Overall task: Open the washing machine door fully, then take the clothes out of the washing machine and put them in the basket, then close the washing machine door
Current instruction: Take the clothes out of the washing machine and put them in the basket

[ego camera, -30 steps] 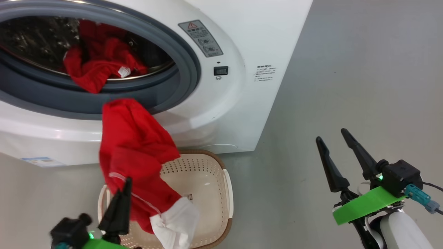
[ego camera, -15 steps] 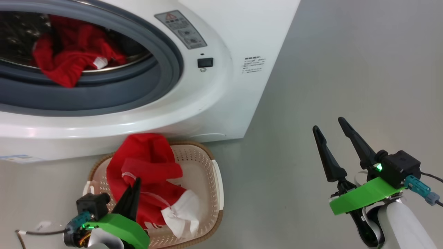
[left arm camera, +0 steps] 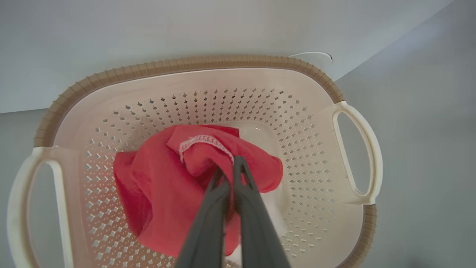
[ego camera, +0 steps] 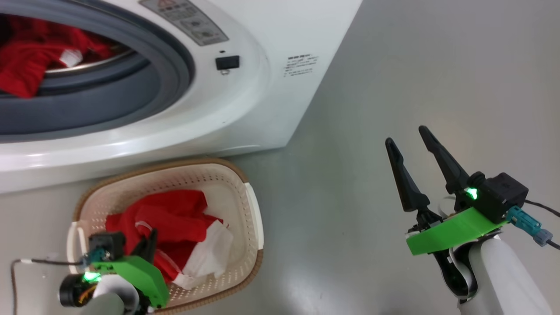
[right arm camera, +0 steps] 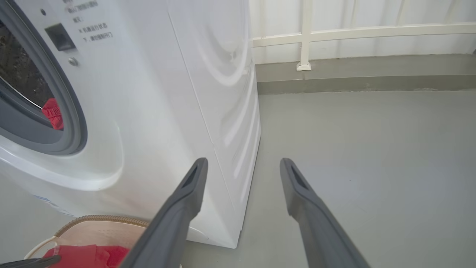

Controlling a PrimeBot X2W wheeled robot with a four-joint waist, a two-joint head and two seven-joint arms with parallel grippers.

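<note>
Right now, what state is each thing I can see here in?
Washing machine: opening uncovered, not yet emptied.
Remaining clothes: red, bunched inside the machine's opening.
Basket: upright on the floor, holding a garment.
Garment: red and white, crumpled in the basket.
Left claw: shut on the garment.
Right claw: open, empty, above the floor.

The left gripper (left arm camera: pixel 230 168) is pointing downward, its dark fingers (left arm camera: pixel 208 223) pressing together on a fold of the clothes (left arm camera: pixel 156 186); in the head view its tips appear against the red garment, above the green wrist bracket (ego camera: pixel 131 273). The right gripper (ego camera: pixel 406 136) is hovering with fingers spread wide, gripping nothing, its pale forearm (ego camera: pixel 503 280) rising from the lower right.
</note>
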